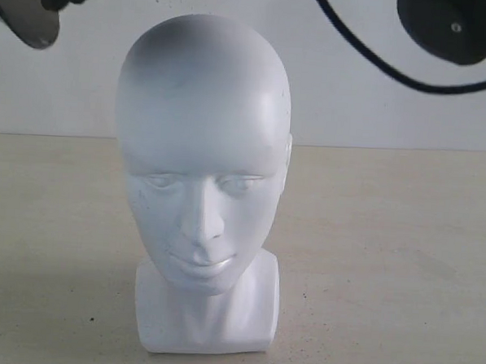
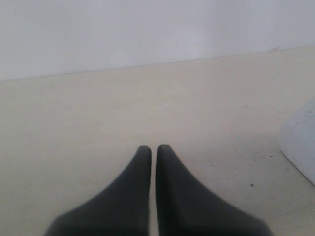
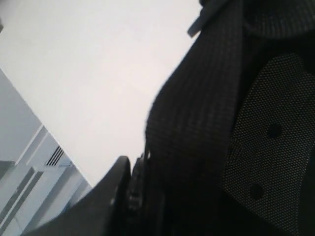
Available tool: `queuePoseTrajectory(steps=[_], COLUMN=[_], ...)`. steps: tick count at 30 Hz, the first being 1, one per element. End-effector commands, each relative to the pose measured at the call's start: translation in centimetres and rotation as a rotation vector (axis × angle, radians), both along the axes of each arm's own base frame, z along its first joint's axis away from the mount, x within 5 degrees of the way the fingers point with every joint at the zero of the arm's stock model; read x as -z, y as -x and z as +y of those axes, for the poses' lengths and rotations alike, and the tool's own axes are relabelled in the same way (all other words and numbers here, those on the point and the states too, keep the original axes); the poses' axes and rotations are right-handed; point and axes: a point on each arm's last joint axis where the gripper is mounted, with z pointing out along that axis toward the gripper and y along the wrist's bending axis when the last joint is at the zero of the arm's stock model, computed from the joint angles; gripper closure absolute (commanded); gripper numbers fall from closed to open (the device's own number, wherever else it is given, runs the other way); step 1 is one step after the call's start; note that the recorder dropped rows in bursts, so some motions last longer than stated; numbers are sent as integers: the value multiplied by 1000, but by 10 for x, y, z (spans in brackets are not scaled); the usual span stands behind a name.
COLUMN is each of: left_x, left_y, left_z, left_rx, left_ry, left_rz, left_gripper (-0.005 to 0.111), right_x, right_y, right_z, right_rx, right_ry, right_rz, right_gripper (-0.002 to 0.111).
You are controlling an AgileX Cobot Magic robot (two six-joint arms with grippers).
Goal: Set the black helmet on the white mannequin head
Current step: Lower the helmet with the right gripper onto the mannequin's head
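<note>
1. on the pale table [image 1: 385,279], at the middle of the exterior view, the white mannequin head [image 1: 200,147] stands upright on its blocky base [image 1: 256,313], face toward the camera.
2. the black helmet [image 3: 206,123] is not on the head. it is up at the right gripper [image 3: 134,172], so close to the right wrist camera that its ribbed dark fabric and dotted padded lining [image 3: 266,147] fill most of that view, with a pale wall or ceiling behind.
3. the right gripper grasps the helmet at its edge: one black finger [image 3: 110,196] lies tight against the rim, and the other is hidden behind the lining.
4. the left gripper [image 2: 153,147] is clenched on nothing. its two black fingers [image 2: 140,172] are closed with only a thin slit between them, low over the table, and a corner of the white base is near.
5. above the head in the exterior view, a dark rounded shape [image 1: 455,26] with a looping black cable [image 1: 372,58] fills the upper right corner. a smoky grey disc [image 1: 27,16] under a dark mass sits in the upper left. both are cut by the frame, and i cannot tell what they belong to.
</note>
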Motion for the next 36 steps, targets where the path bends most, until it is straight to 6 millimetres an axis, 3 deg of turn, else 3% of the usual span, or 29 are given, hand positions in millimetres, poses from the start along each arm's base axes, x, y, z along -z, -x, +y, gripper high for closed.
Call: queuePoseTrajectory(steps=[1, 12, 21, 29, 36], left_x=[0, 0, 0, 0, 0], left_y=[0, 0, 0, 0, 0], left_z=[0, 0, 0, 0, 0], left_rx=[-1, -1, -1, -1, -1], left_ry=[-5, -5, -5, -5, -5], left_rz=[-4, -4, -4, -4, -4], left_gripper=[102, 102, 102, 102, 102], right_x=[5, 9, -3, 29, 33], right_y=[3, 2, 13, 34, 46], right_z=[-11, -11, -17, -39, -47], right_rx=[9, 32, 28, 129, 157], right_ry=[-96, -88, -106, -87, -78], right_rz=[15, 8, -23, 65, 55], right_gripper=[108, 108, 108, 108, 108])
